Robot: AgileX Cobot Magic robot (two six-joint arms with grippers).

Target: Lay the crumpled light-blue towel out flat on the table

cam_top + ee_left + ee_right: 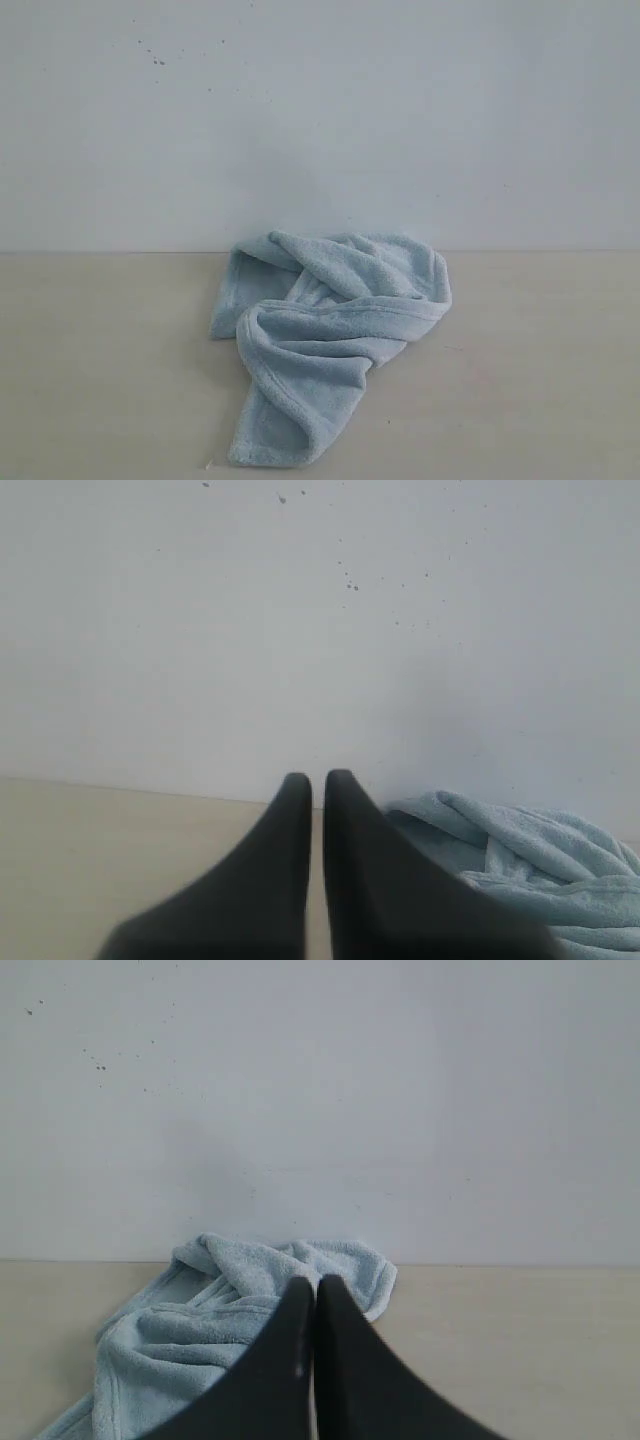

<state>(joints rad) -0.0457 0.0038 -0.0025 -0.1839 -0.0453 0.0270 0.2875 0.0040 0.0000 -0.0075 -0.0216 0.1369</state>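
The light-blue towel (325,335) lies crumpled in a heap on the beige table (90,360), close to the white wall, with one folded end trailing toward the table's front edge. Neither gripper shows in the exterior view. In the left wrist view my left gripper (318,780) is shut with nothing between its black fingers, and the towel (540,870) lies off to one side of it. My right gripper (315,1285) is shut too and empty, held back from the towel (190,1330), whose bunched folds lie beyond its tips.
A white wall (320,120) with a few small dark specks rises right behind the towel. Bare table (540,370) stretches to both sides of the heap.
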